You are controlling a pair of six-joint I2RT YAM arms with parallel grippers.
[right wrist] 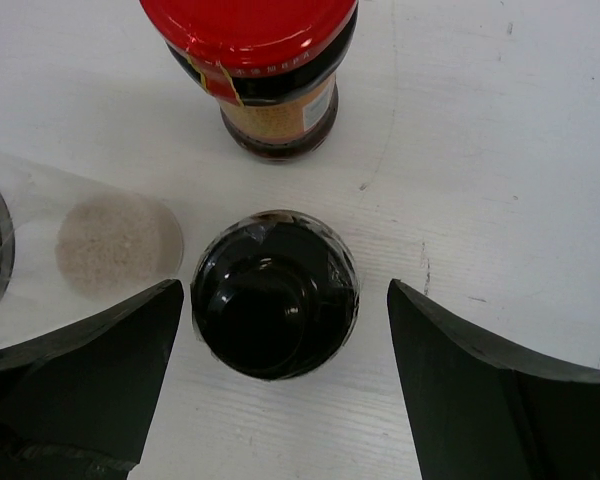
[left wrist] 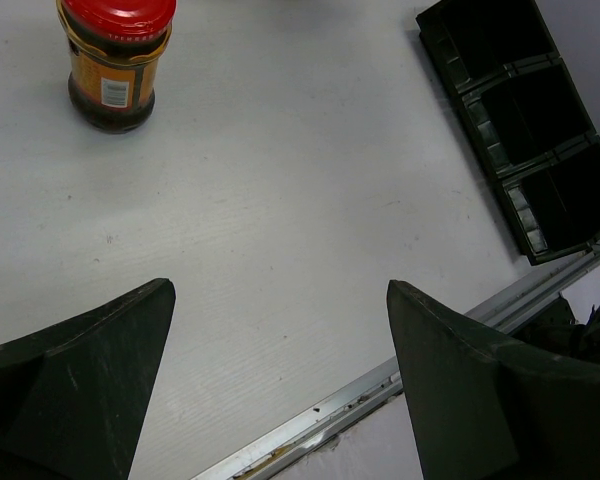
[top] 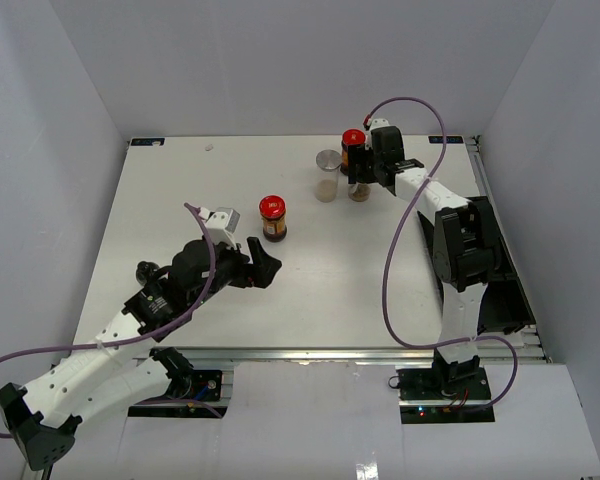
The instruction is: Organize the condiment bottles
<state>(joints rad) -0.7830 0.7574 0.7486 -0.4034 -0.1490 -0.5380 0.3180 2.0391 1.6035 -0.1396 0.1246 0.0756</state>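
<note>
A red-capped bottle (top: 273,218) with amber-brown contents stands mid-table; it also shows at the top left of the left wrist view (left wrist: 115,60). My left gripper (top: 263,268) (left wrist: 278,290) is open and empty, just in front of and to the left of it, over bare table. At the back stand the clear bottle with a silver lid (top: 327,175) (right wrist: 100,245), a second red-capped bottle (top: 353,142) (right wrist: 270,70) and the black-capped dark bottle (top: 359,192) (right wrist: 275,295). My right gripper (top: 358,178) (right wrist: 283,290) is open above the black-capped bottle, its jaws on either side and not touching.
A long black tray (left wrist: 520,120) with several compartments (top: 510,300) lies along the table's right side, partly under the right arm. The table's metal front edge (left wrist: 380,385) runs just below the left gripper. Grey walls enclose the table.
</note>
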